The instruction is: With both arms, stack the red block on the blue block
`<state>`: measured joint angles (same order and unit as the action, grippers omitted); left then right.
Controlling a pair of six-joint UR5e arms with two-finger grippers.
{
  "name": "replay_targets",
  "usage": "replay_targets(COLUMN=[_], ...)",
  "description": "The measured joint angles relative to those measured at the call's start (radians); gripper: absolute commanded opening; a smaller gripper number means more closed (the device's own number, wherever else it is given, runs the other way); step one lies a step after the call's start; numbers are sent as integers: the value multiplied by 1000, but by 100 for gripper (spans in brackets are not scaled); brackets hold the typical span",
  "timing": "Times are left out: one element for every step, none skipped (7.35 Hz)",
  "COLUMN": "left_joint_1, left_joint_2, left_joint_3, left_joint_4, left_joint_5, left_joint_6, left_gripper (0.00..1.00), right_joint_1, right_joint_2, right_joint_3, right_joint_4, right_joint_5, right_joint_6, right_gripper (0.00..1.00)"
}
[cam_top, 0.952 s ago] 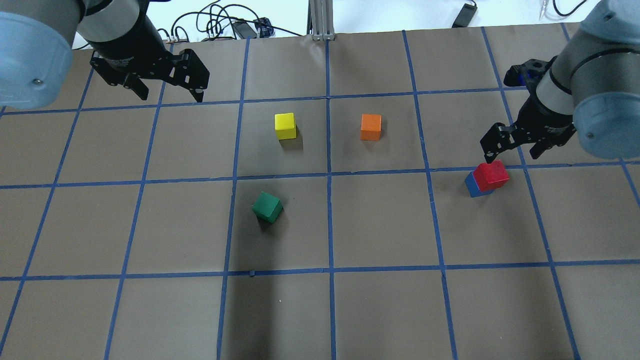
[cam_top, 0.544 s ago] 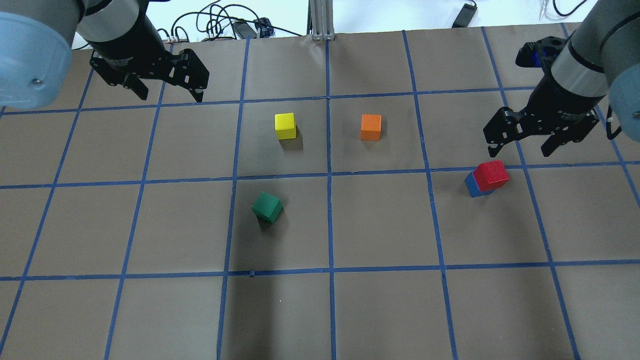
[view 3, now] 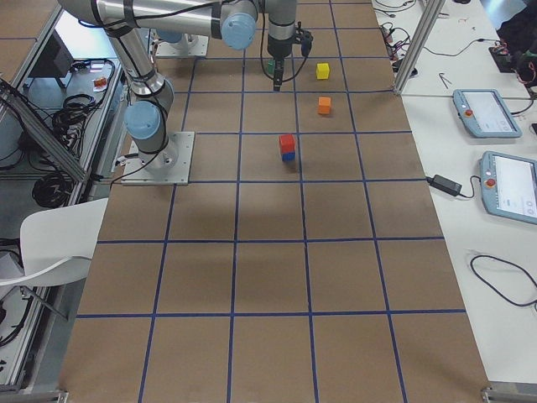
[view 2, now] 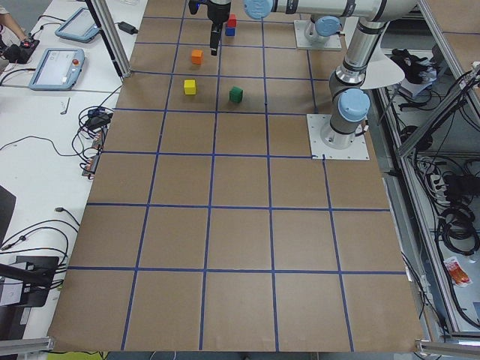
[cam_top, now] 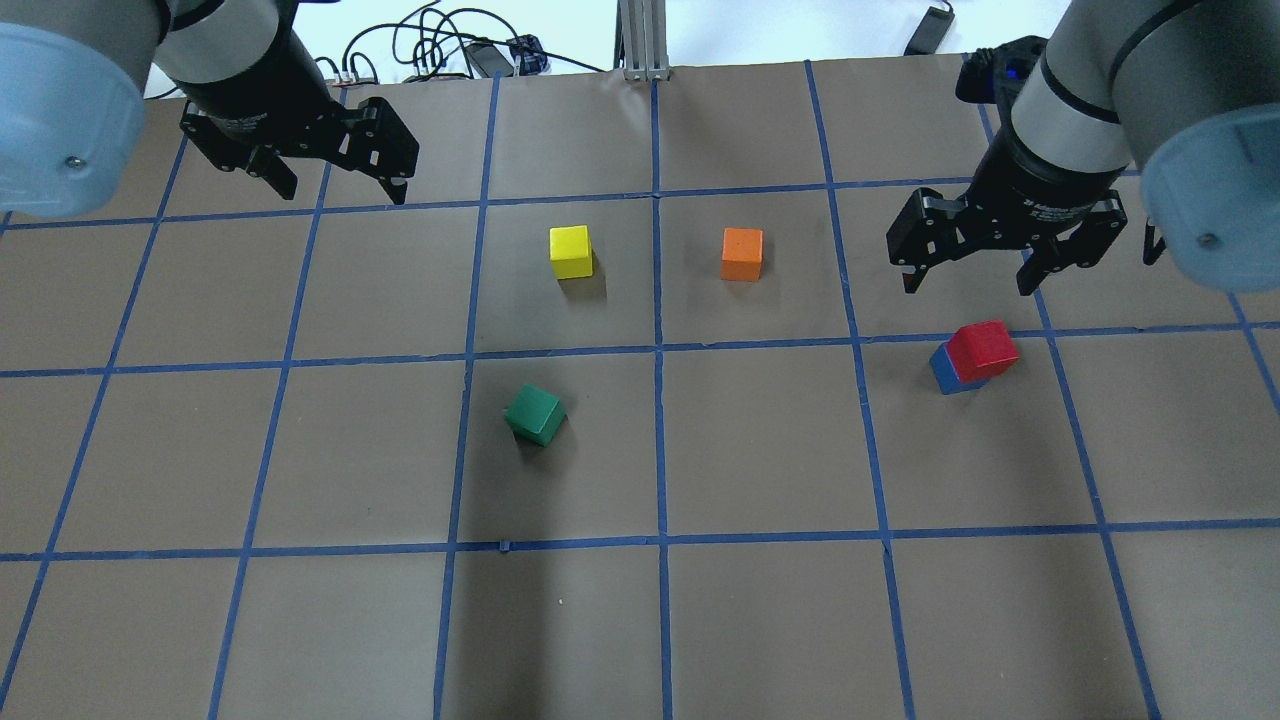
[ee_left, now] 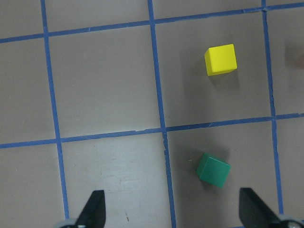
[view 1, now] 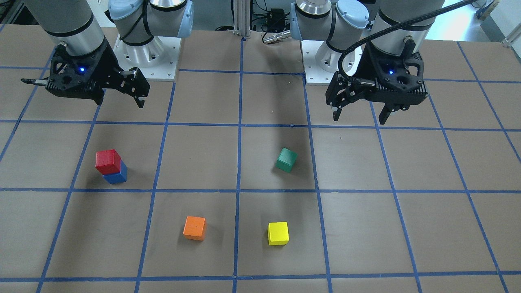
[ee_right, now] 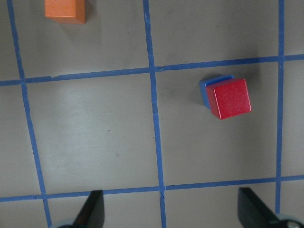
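Note:
The red block (cam_top: pixel 983 348) sits on top of the blue block (cam_top: pixel 941 372), a little offset, at the table's right. The stack also shows in the front view, red (view 1: pixel 108 161) over blue (view 1: pixel 118 176), and in the right wrist view, red (ee_right: pixel 231 98) over blue (ee_right: pixel 205 90). My right gripper (cam_top: pixel 966 285) is open and empty, above and behind the stack, apart from it. My left gripper (cam_top: pixel 343 192) is open and empty at the far left.
A yellow cube (cam_top: pixel 570 251) and an orange cube (cam_top: pixel 741 253) stand mid-table toward the far side. A green cube (cam_top: pixel 534 414) sits turned, nearer the robot. Blue tape lines grid the brown table. Cables lie beyond the far edge.
My right gripper has lifted off the red block and drawn back and to the left, open. The red block stays on the blue one. The left arm has not moved.

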<state>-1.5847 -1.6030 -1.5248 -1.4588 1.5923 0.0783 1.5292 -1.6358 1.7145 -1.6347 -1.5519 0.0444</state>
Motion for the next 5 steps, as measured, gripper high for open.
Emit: replay_targets(left_joint_1=[0, 0, 0, 0, 0], left_joint_2=[0, 0, 0, 0, 0], left_joint_3=[0, 0, 0, 0, 0], left_joint_4=[0, 0, 0, 0, 1], left_joint_5=[0, 0, 0, 0, 0], left_joint_6=[0, 0, 0, 0, 0], left_gripper=[100, 100, 100, 100, 100], right_joint_1=[7, 10, 10, 11, 11], right_joint_2=[5, 2, -4, -10, -13], right_joint_3=[-14, -23, -33, -53, -76], right_joint_4=[3, 11, 33, 70, 107], right_joint_5=[4, 4, 0, -4, -6], right_joint_6=[18, 26, 29, 30, 31], right_gripper=[100, 100, 100, 100, 100])
